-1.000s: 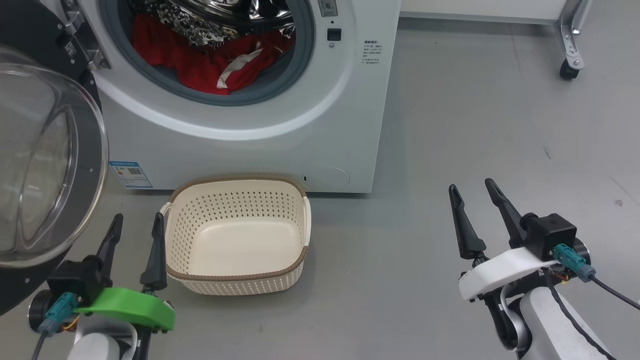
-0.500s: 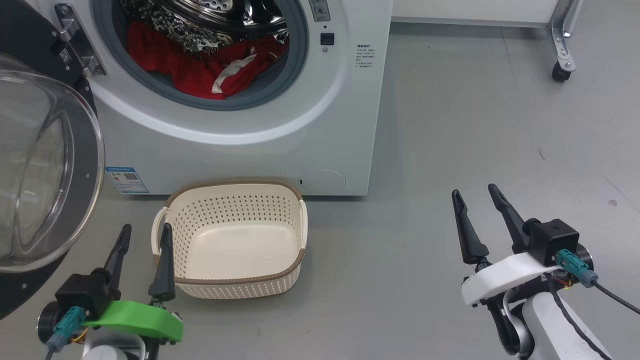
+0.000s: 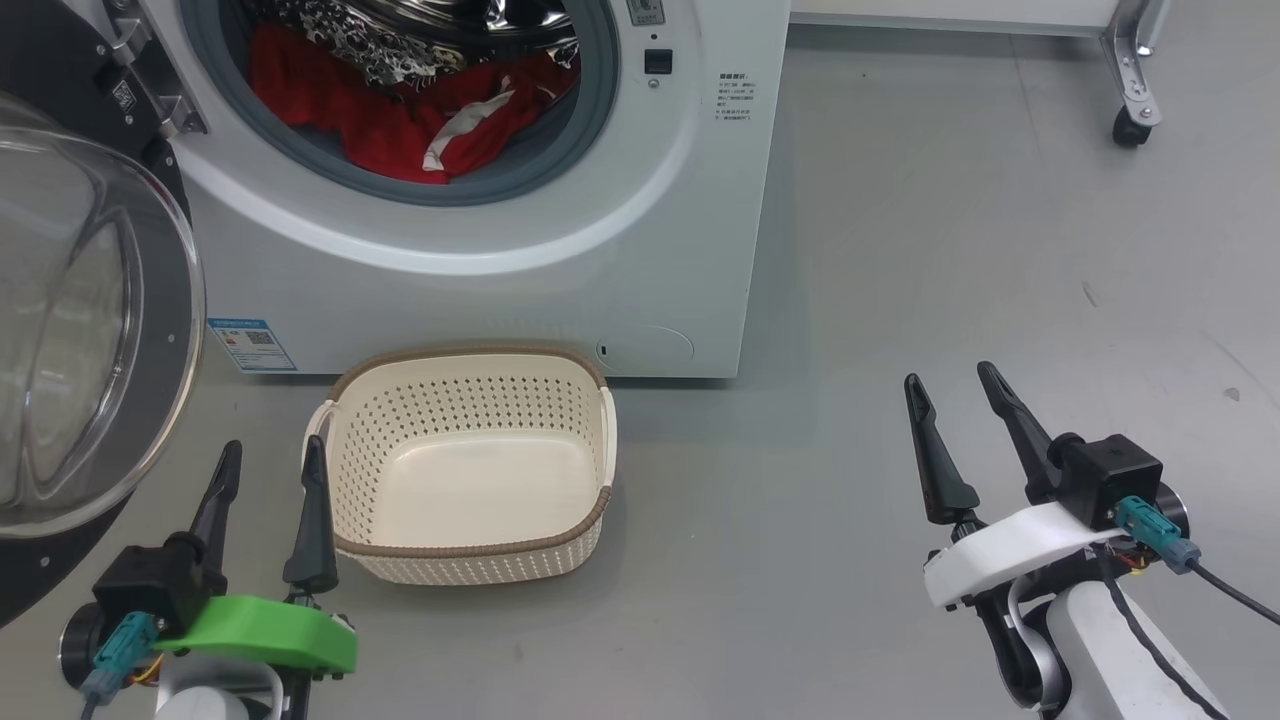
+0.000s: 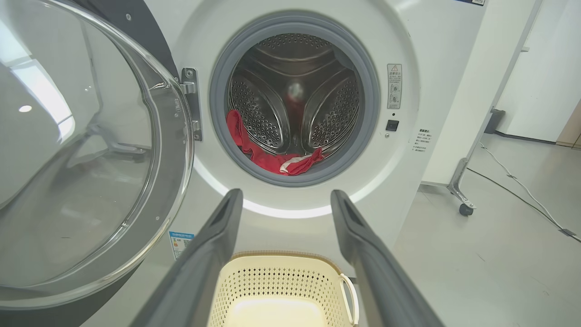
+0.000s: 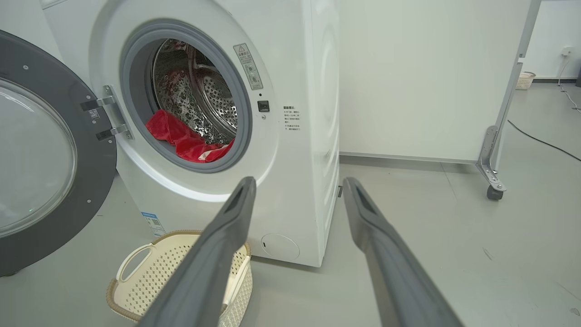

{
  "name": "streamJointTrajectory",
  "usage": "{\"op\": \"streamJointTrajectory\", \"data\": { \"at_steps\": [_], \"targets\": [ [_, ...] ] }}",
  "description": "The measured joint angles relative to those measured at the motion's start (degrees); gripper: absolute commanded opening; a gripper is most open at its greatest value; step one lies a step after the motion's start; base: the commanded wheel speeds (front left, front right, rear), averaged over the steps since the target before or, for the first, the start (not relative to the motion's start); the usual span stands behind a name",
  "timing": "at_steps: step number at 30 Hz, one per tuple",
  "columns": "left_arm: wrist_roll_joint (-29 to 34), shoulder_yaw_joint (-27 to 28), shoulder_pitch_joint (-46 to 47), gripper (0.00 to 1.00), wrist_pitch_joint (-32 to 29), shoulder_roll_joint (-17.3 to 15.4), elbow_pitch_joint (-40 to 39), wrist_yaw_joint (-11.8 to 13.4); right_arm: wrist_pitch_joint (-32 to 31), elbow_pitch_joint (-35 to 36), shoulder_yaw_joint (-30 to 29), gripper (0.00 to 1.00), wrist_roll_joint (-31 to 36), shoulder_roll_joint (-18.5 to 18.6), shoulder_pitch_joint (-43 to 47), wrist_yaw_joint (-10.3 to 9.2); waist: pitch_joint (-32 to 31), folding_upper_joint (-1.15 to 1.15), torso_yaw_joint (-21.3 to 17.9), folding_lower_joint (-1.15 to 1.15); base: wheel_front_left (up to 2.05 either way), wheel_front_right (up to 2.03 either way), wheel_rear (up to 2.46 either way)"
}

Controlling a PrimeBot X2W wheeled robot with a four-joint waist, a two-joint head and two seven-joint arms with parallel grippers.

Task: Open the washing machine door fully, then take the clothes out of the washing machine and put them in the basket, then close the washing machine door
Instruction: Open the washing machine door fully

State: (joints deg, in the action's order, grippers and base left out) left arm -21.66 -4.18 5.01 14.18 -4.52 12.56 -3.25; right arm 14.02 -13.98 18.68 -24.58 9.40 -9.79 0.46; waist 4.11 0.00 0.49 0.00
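Both left claw point(image 3: 274, 443) and right claw point(image 3: 947, 372) gape wide, empty.

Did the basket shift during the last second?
No. The basket keeps its place below the washing machine's blue label and round flap; the camera moved.

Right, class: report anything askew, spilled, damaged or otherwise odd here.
Nothing stands out: the washing machine door hangs open, the clothes lie in the drum, and the basket stands upright, empty.
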Motion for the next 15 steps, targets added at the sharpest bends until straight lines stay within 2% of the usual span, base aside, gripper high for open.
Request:
{"op": "streamJointTrajectory", "data": {
  "at_steps": [15],
  "targets": [
    [-0.4,-0.2,0.0,1.0,0.0,0.0,-0.2,-0.1,0.0,0.2,0.0,1.0,0.1,-0.1,0.0,0.01,0.8,0.0,0.0,0.0,0.0,0.0,0.0]
  ]
}}
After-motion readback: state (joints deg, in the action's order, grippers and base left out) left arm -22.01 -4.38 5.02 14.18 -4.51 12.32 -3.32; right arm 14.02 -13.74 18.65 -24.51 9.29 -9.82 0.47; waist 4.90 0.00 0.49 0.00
